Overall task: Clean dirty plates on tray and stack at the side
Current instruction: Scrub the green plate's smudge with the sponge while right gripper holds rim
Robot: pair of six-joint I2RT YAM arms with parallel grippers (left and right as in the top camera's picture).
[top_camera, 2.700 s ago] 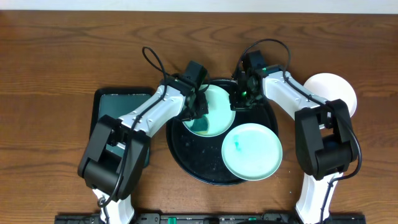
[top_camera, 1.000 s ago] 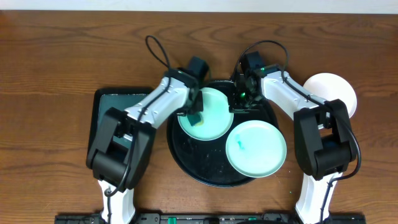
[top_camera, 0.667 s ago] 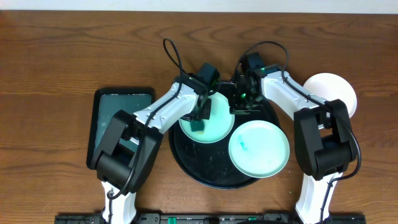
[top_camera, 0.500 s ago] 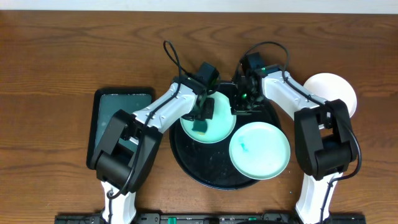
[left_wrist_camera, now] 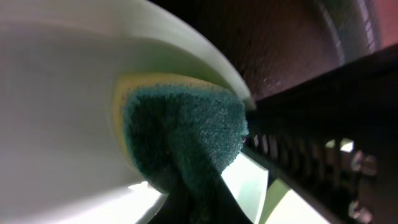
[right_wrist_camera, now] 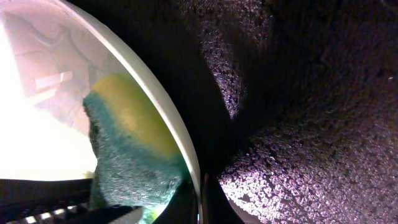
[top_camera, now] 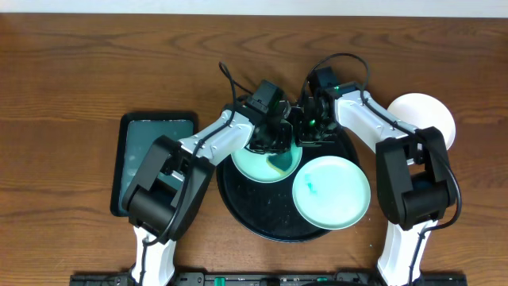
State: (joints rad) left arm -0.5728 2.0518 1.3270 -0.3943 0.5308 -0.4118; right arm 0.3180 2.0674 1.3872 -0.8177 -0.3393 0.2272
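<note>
On the round black tray [top_camera: 252, 205] lies a pale mint plate [top_camera: 252, 164]. My left gripper [top_camera: 273, 144] is shut on a green and yellow sponge [left_wrist_camera: 180, 134] pressed against that plate's right side [left_wrist_camera: 56, 93]. My right gripper [top_camera: 305, 137] is shut on the same plate's right rim [right_wrist_camera: 158, 109], its jaws [right_wrist_camera: 200, 199] pinching the edge, with the sponge [right_wrist_camera: 127, 155] just inside. A second mint plate [top_camera: 332, 192] with a small teal smear sits at the tray's front right. A white plate [top_camera: 427, 117] rests on the table to the right.
A rectangular dark-green tray [top_camera: 155, 155] lies on the table left of the black tray. Both grippers meet above the black tray's back half. Cables loop over the table behind the grippers.
My left gripper has swept the sponge from the plate's left side across to its right side, close to the right gripper. The front mint plate has slid slightly to the right.
</note>
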